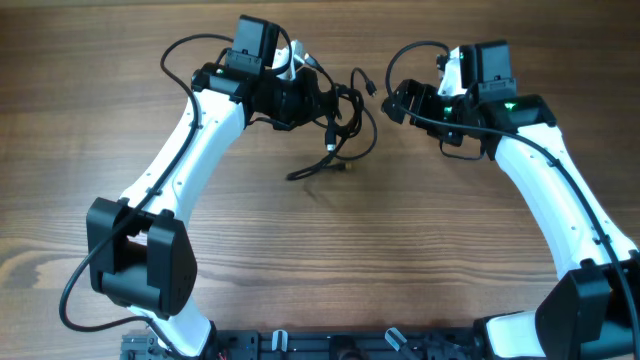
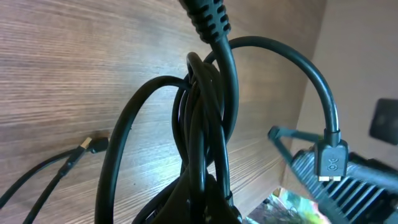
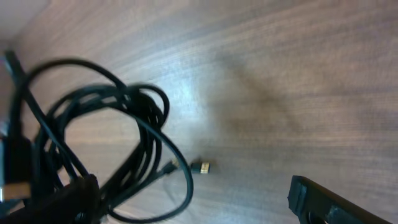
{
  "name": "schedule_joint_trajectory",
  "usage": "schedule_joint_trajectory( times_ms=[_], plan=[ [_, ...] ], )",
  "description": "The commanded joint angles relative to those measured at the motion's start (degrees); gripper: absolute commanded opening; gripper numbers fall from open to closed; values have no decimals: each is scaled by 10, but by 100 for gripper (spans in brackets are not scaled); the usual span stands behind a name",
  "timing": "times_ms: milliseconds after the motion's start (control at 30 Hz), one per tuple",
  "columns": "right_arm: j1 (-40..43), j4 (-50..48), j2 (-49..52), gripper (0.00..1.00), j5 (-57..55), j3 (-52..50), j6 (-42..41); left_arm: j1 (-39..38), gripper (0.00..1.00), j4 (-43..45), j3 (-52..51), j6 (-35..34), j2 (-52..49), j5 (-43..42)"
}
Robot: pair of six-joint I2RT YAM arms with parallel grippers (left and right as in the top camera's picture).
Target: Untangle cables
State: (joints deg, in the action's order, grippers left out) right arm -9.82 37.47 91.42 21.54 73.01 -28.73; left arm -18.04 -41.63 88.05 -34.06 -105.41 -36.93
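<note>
The cables (image 1: 340, 118) are a tangled bundle of thin black cords at the table's back middle. Loose ends with small plugs (image 1: 345, 167) trail toward the front. My left gripper (image 1: 312, 100) is shut on the bundle and holds it partly lifted. In the left wrist view the cords (image 2: 205, 124) run through the jaws (image 2: 208, 208), and a USB plug (image 2: 329, 158) hangs at the right. My right gripper (image 1: 398, 100) is open, just right of the bundle. In the right wrist view the loops (image 3: 106, 124) lie by its left finger, with nothing between the fingers (image 3: 186, 202). A gold-tipped plug (image 3: 202, 167) lies on the wood.
The wooden table (image 1: 320, 260) carries both arms. Its far edge lies close behind the grippers and shows in the left wrist view (image 2: 311, 93). The right gripper's body (image 2: 367, 186) shows just beyond the hanging USB plug.
</note>
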Motion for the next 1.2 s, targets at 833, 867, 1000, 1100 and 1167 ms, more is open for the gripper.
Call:
schedule_joint_trajectory(
  times_ms=[833,867,1000,1100,1167],
  plan=[
    [1,16,5,90,26,4,-16,-2,4,13,0,63,15,-71],
    [1,16,2,86,50,4,16,-2,4,13,0,54,15,-71],
    [1,24,-23,84,90,7,63,-1,4,13,0,35,15,-73],
    [5,36,-70,84,90,9,63,2,4,21,0,37,15,-84],
    [10,42,-95,85,90,9,64,6,4,43,0,38,15,-115]
  ],
)
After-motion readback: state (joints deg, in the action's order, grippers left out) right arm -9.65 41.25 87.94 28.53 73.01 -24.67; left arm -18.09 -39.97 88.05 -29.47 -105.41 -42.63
